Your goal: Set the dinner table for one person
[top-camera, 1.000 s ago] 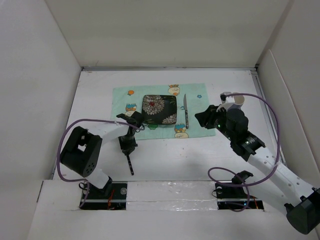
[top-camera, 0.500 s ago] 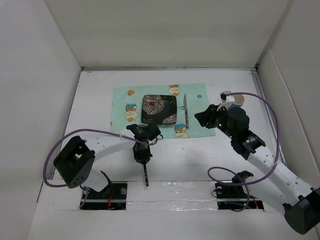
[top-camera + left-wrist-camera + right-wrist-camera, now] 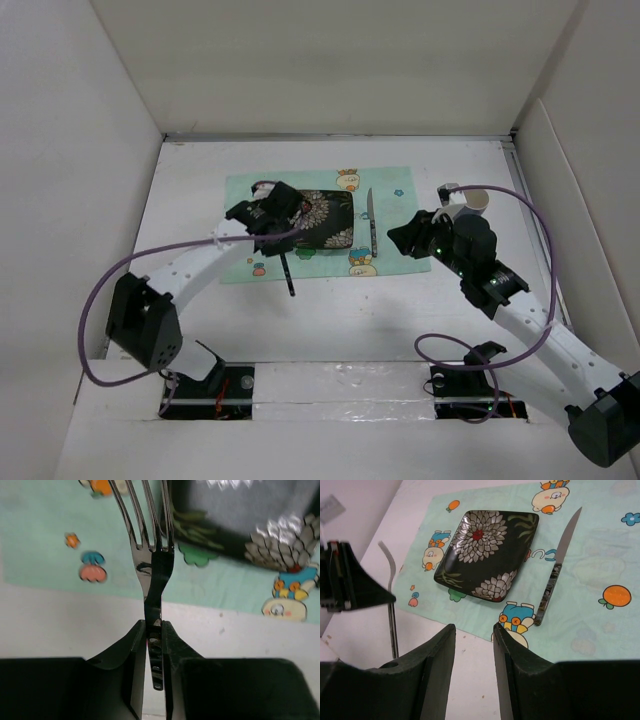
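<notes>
Up from the lower middle of the overhead view, the left arm now reaches over the left part of the placemat (image 3: 240, 190), carrying the fork (image 3: 288, 278) with it; the right arm sits much as it did a second ago.

The left gripper (image 3: 265, 215) is pinched tight on the fork's handle. From its own wrist camera, the fingers (image 3: 135, 645) squeeze the handle from both sides. The tines run up the frame over the mint-green cloth, just left of the plate (image 3: 240, 525). The handle's lower part hangs over bare white.

The dinner table (image 3: 430, 160) is the big white surface filling the floor of the walled box. The placemat lies on it in the upper middle of the overhead view. The dark flowered plate (image 3: 320, 218) rests on the mat at its centre. The knife (image 3: 373, 225) lies on the mat just right of the plate, not touching it, blade toward the top of the frame.

The right gripper (image 3: 400, 238) hovers right of the knife, its jaws spread with nothing between them. Its wrist view looks down past both fingers (image 3: 437, 655) at plate, knife and, at the left edge, the fork in the other claw.
</notes>
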